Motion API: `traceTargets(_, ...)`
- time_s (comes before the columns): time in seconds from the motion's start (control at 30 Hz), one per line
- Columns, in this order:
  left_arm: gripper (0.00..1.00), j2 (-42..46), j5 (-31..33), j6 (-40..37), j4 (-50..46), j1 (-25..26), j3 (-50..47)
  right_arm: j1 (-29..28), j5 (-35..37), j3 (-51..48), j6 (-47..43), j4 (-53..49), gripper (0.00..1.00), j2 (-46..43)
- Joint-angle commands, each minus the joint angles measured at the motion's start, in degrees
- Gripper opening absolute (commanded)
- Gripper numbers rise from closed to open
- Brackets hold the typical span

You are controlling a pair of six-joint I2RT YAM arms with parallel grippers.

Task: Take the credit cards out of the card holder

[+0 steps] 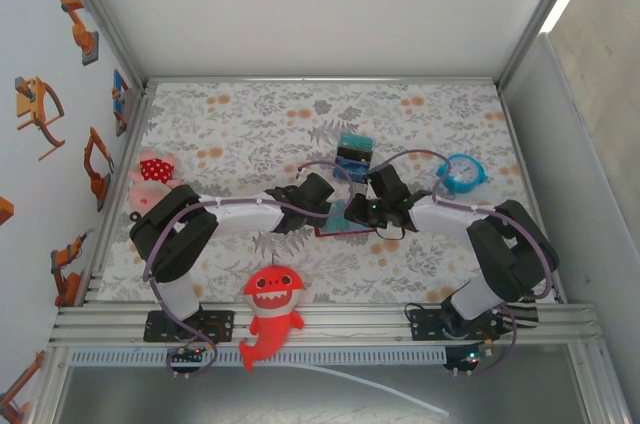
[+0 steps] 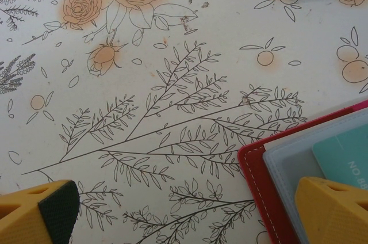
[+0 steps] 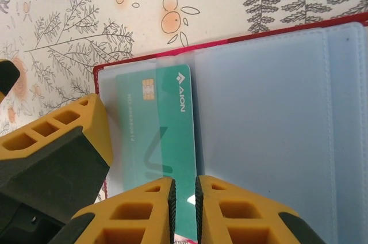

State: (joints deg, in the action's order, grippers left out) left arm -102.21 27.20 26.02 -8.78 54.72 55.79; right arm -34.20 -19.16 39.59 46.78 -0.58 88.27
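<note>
Beyond open card holder: striped block, clock. Left claw spread, pinning it; right claw part open over card.

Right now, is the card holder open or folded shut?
Open: the card holder lies spread flat, inner panels up, a green card in one pocket.

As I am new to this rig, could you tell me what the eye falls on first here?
Mid-table, the right gripper hovers part open over a green card in the open red card holder, while the open left gripper rests a finger on its corner. A red shark plush lies at the near edge between the arm bases, and a blue clock stands right of the holder.
</note>
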Motion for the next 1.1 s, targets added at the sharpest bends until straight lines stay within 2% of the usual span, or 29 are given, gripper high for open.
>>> traceTargets(0.0,0.97,-1.29,0.20,-0.35,-2.52,0.13,0.10,0.27,-2.16,-1.34,1.48,3.22,0.17,1.02)
traceTargets(0.53,0.97,-1.50,-0.24,0.23,-2.64,0.12,-0.43,0.34,-3.78,-2.41,3.59,6.41,0.19,5.68)
traceTargets(0.8,0.97,-1.37,-0.13,0.26,-2.75,0.14,-0.64,0.34,0.22,-3.12,3.30,2.18,0.20,2.74)
traceTargets(1.07,0.97,-1.41,-0.27,0.20,-2.96,0.12,-0.25,0.34,-1.34,-3.45,3.77,4.01,0.21,3.73)
